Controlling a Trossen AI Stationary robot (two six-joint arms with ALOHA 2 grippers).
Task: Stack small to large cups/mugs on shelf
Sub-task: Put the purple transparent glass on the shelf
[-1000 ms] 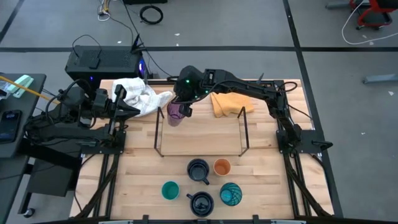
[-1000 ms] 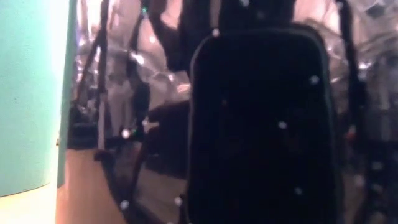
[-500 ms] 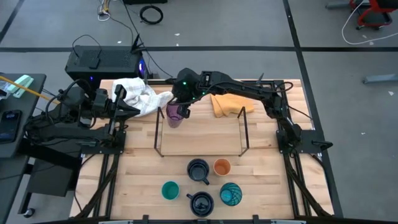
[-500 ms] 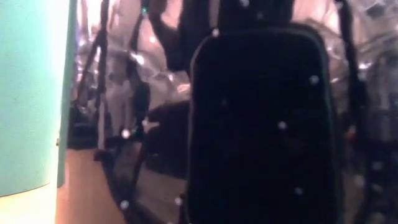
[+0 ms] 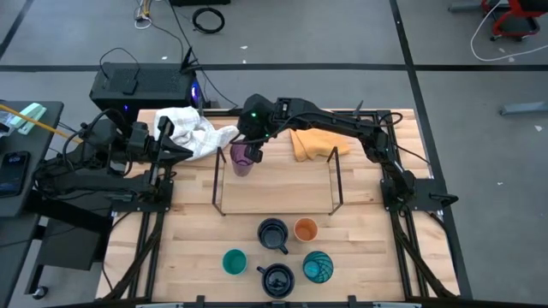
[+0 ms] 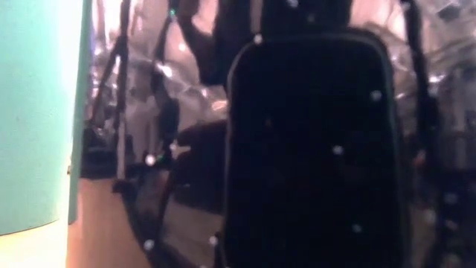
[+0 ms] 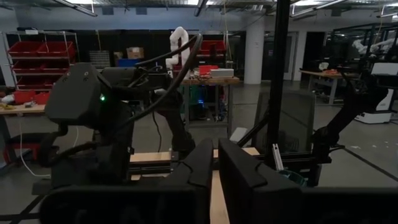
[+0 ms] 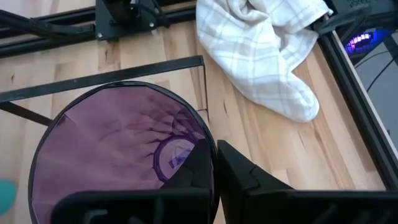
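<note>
The translucent purple tumbler [image 5: 241, 159] is at the far left corner of the black wire shelf [image 5: 276, 208]. My right gripper [image 5: 254, 152] reaches over from the right and is shut on it. The right wrist view looks down into the tumbler [image 8: 112, 155], with a shelf wire [image 8: 124, 74] behind it. Near the table's front stand two navy mugs [image 5: 273, 233] [image 5: 276, 279], the orange cup [image 5: 306, 229], the small teal cup [image 5: 235, 262] and the patterned teal cup [image 5: 318, 267]. My left gripper [image 5: 177, 145] waits shut at the table's left edge. My right gripper pinches the tumbler's rim [image 8: 210, 144] on the side toward the table's back edge. One finger [image 8: 198, 167] is inside the tumbler and one [image 8: 241, 175] is outside. The fingers come from above, pointing down. The tumbler is upright; whether its base rests on the shelf, I cannot tell.
A white checked cloth [image 5: 193, 130] lies at the far left of the table, and a yellow cloth [image 5: 315, 141] lies behind the shelf. A black box [image 5: 141, 84] stands beyond the far left corner. In the low view a navy mug [image 6: 312, 149] and a teal cup [image 6: 37, 112] block most of the sight.
</note>
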